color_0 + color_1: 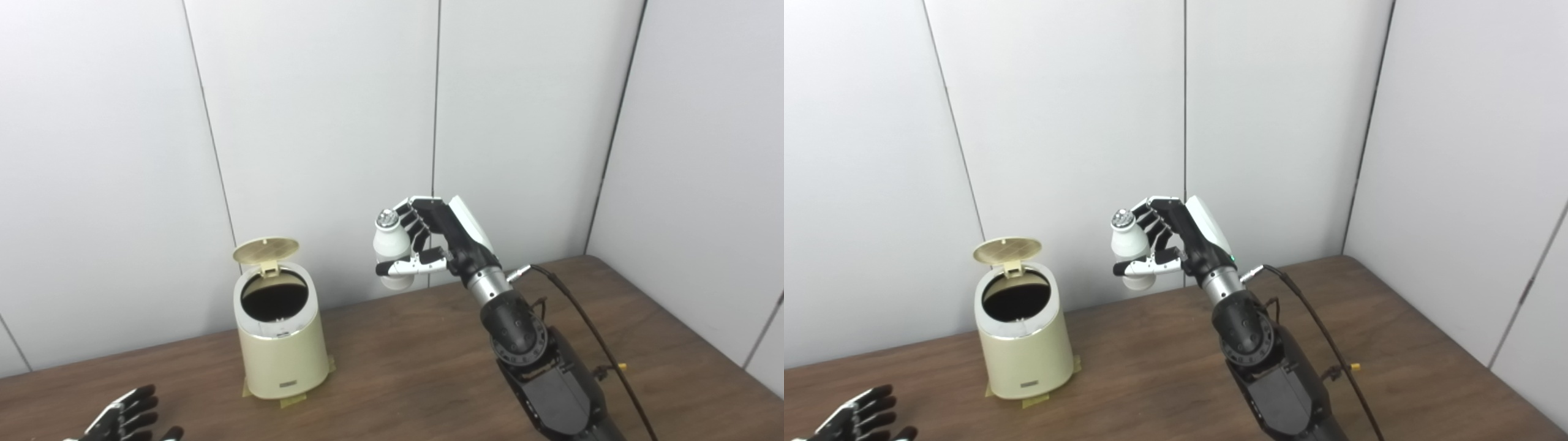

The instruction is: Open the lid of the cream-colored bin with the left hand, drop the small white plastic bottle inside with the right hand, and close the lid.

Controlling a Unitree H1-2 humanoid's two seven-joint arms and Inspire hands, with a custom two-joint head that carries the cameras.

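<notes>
The cream-colored bin (280, 343) stands on the wooden table (416, 361) at the left. Its round lid (266, 250) is tipped up at the back and the dark inside shows. My right hand (438, 242) is shut on the small white plastic bottle (391, 245), holding it upright in the air, well above the table and to the right of the bin. My left hand (125, 419) is low at the bottom left corner, apart from the bin, with its fingers spread and empty.
Pieces of tape (294, 401) lie under the bin's base. A black cable (582, 318) runs along my right forearm. White wall panels stand right behind the table, and the table's right edge meets the angled wall.
</notes>
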